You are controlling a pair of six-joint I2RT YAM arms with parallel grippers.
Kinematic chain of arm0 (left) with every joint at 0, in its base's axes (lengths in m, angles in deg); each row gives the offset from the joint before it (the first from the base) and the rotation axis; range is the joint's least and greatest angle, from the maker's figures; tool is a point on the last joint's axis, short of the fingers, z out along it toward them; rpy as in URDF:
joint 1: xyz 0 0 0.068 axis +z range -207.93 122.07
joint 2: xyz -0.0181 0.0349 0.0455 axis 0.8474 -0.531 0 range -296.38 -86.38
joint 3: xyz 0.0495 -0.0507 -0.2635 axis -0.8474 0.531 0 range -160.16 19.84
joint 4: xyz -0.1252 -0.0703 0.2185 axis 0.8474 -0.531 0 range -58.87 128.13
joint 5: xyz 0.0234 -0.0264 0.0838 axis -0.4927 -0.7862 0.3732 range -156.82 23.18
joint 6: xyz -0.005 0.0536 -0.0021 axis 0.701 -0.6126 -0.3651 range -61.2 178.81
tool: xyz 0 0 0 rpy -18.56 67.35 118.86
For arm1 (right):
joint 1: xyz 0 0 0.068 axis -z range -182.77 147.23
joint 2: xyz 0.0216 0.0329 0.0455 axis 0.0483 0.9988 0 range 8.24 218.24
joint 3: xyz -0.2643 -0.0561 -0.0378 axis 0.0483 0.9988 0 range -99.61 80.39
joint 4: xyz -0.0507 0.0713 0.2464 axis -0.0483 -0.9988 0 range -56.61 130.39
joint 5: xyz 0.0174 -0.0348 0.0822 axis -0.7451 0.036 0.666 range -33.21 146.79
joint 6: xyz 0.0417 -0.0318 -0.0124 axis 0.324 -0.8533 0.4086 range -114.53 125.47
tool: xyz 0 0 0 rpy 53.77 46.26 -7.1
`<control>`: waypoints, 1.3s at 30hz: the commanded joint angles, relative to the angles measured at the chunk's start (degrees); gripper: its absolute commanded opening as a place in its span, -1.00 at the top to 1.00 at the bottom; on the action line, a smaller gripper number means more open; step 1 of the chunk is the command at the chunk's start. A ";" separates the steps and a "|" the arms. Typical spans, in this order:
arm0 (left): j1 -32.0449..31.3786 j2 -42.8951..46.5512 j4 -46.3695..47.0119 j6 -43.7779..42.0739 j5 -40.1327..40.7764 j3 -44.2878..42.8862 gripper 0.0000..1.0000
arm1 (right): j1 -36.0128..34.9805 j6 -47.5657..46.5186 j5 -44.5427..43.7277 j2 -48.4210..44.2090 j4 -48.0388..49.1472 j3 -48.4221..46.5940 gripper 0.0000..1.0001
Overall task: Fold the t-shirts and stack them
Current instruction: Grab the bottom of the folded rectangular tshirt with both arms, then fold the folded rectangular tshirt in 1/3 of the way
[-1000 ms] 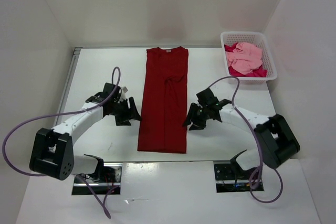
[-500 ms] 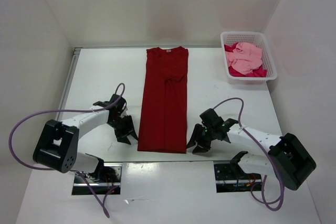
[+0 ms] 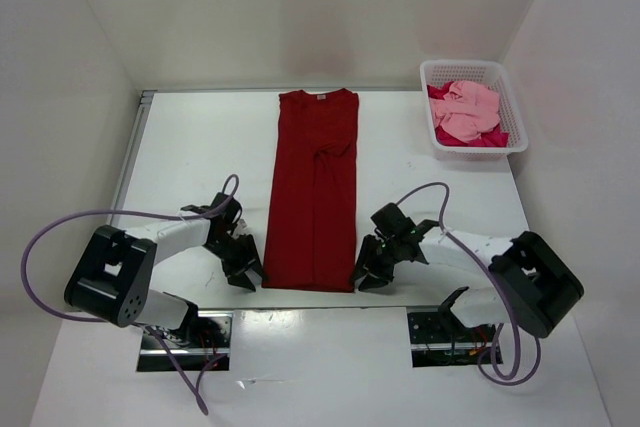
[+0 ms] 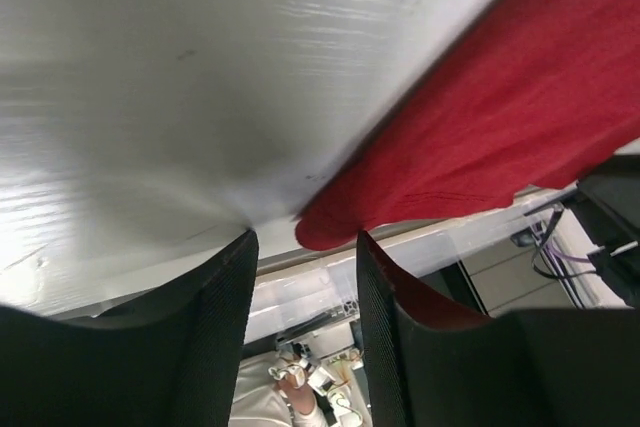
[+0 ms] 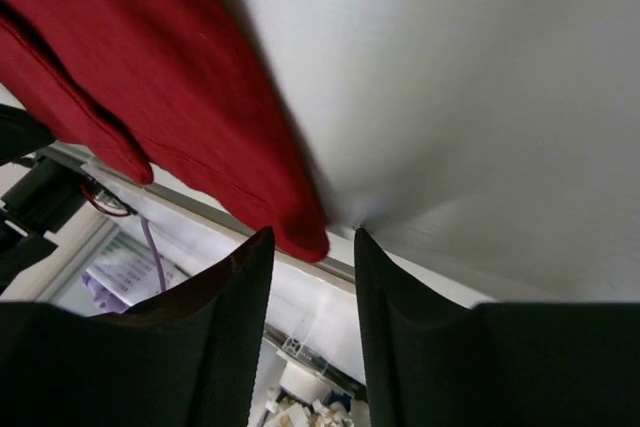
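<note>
A dark red t-shirt [image 3: 315, 187] lies on the table folded into a long narrow strip, collar at the far end. My left gripper [image 3: 247, 272] is low at its near left corner, and in the left wrist view that gripper [image 4: 305, 237] stands open with the shirt's corner [image 4: 330, 227] just ahead of the gap. My right gripper [image 3: 364, 274] is at the near right corner; its wrist view shows the gripper [image 5: 312, 235] open with the shirt's corner [image 5: 298, 237] at the gap's mouth. A light pink t-shirt [image 3: 466, 107] and a crimson-magenta t-shirt [image 3: 480, 136] lie crumpled in the basket.
A white mesh basket [image 3: 505, 82] stands at the table's far right corner. The table's near edge [image 3: 320, 305] runs just behind both grippers, with the arm bases below it. White walls close in the table on three sides.
Both arms have swung from the shirt's middle toward me and down to its near corners. Both grippers have narrowed a little but stay open.
</note>
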 commanded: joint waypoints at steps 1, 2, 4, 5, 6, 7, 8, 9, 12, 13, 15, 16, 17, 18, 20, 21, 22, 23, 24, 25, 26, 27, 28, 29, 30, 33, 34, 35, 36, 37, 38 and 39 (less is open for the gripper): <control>-0.28 1.07 4.29 0.97 -0.87 1.58 -0.03 | -0.58 -2.07 0.14 3.39 3.57 -3.40 0.15; -0.28 1.08 4.90 0.97 -0.88 1.58 -0.01 | -0.58 -2.07 0.14 3.39 3.57 -3.40 0.18; -0.28 1.08 5.61 0.97 -0.88 2.19 0.02 | -0.58 -1.55 0.14 3.39 4.28 -3.40 0.22; -0.28 1.08 6.48 0.97 -1.49 2.19 0.02 | -0.58 -1.55 0.14 3.39 4.80 -3.40 0.24; -0.28 1.08 6.49 0.97 -1.49 2.19 0.07 | -0.58 -1.55 0.14 3.91 4.81 -3.40 0.29; -0.28 1.08 6.49 0.97 -1.49 2.19 0.10 | -0.58 -1.55 0.14 3.92 4.81 -3.40 0.31; -0.28 1.08 7.01 0.97 -1.49 2.19 0.13 | -0.58 -1.02 0.14 4.62 5.50 -2.88 0.36; -0.28 1.08 7.01 0.97 -1.49 2.19 0.19 | -0.58 -1.02 0.66 4.62 5.51 -2.87 0.39; -0.28 1.08 7.62 0.97 -1.49 1.58 0.34 | -0.58 -1.02 0.67 5.24 5.51 -2.87 0.48; -0.28 1.08 7.63 0.45 -1.49 1.05 0.45 | -0.58 -1.02 0.67 5.24 5.51 -2.87 0.51; -0.28 0.56 7.63 -0.17 -1.49 0.34 0.58 | -0.58 -1.02 0.67 5.24 5.51 -2.87 0.63; -0.28 0.55 7.63 -0.69 -1.49 -0.26 0.65 | -0.58 -1.02 0.67 5.24 5.51 -2.87 0.69; -0.28 0.55 6.93 -0.70 -1.49 -0.88 0.76 | -0.58 -1.02 0.67 5.24 5.51 -2.87 0.73; -0.28 0.55 6.14 -1.40 -1.49 -0.89 0.80 | -0.58 -1.02 0.67 4.54 4.73 -2.87 0.83; -0.28 1.16 3.78 -2.98 -1.49 -1.50 0.93 | -0.58 -1.02 0.67 3.31 2.88 -2.87 0.91; -0.81 1.17 2.63 -3.59 -2.02 -1.50 1.00 | -1.19 -0.50 1.36 2.61 2.35 -2.18 0.93; -0.81 1.17 1.57 -4.64 -2.89 -1.50 1.00 | -2.94 0.21 2.07 1.82 1.82 -2.17 0.97; -1.51 1.17 -0.87 -5.26 -3.86 -1.50 1.00 | -4.18 1.08 2.07 -0.10 1.30 -1.30 0.97; -2.12 1.77 -2.29 -5.97 -4.65 -1.50 1.00 | -5.41 2.92 3.55 -0.99 0.33 -0.34 1.00; -2.13 1.78 -3.26 -6.49 -6.75 -1.50 1.00 | -6.46 3.55 4.52 -1.96 -0.29 -0.33 1.00; -2.13 1.78 -5.27 -7.02 -7.55 -0.98 1.00 | -7.17 3.55 5.49 -3.97 -2.38 -0.33 1.00; -2.13 1.78 -6.25 -7.90 -8.08 -0.97 1.00 | -7.18 3.55 6.02 -5.30 -4.14 -1.20 1.00; -2.13 1.78 -7.91 -7.91 -8.08 -4.02 1.00 | -7.18 3.03 4.72 -6.61 -6.16 -2.51 1.00; -2.13 1.78 -8.80 -8.86 -7.48 -6.31 1.00 | -4.74 1.81 3.93 -7.67 -8.36 -4.00 1.00; -2.13 1.08 -9.59 -9.57 -6.60 -9.03 1.00 | -2.45 0.14 3.92 -7.68 -11.86 -6.71 1.00; 1.64 0.55 -8.73 -8.62 -3.87 -18.97 1.00 | 6.07 -7.59 3.22 -5.32 -14.96 -12.70 1.00; 2.87 -0.06 -5.41 -7.74 -3.17 -20.64 1.00 | 7.92 -11.52 2.69 -4.09 -14.97 -14.63 1.00; 3.84 -0.07 -3.20 -6.69 -3.16 -21.97 1.00 | 11.16 -13.30 1.64 -2.69 -15.67 -18.92 1.00; 5.24 -0.94 -1.01 -4.67 -2.21 -23.11 1.00 | 12.41 -14.89 0.76 0.20 -15.67 -21.13 1.00; 5.25 -1.99 3.54 -3.35 -0.98 -25.04 1.00 | 13.64 -17.51 -0.98 1.79 -15.67 -23.16 1.00; 5.25 -2.78 5.59 -2.12 0.08 -26.01 1.00 | 14.96 -18.67 -1.00 3.55 -14.72 -27.01 1.00; 5.25 -3.83 7.26 -0.45 0.78 -27.33 1.00 | 17.50 -19.73 -1.00 7.31 -13.31 -28.87 1.00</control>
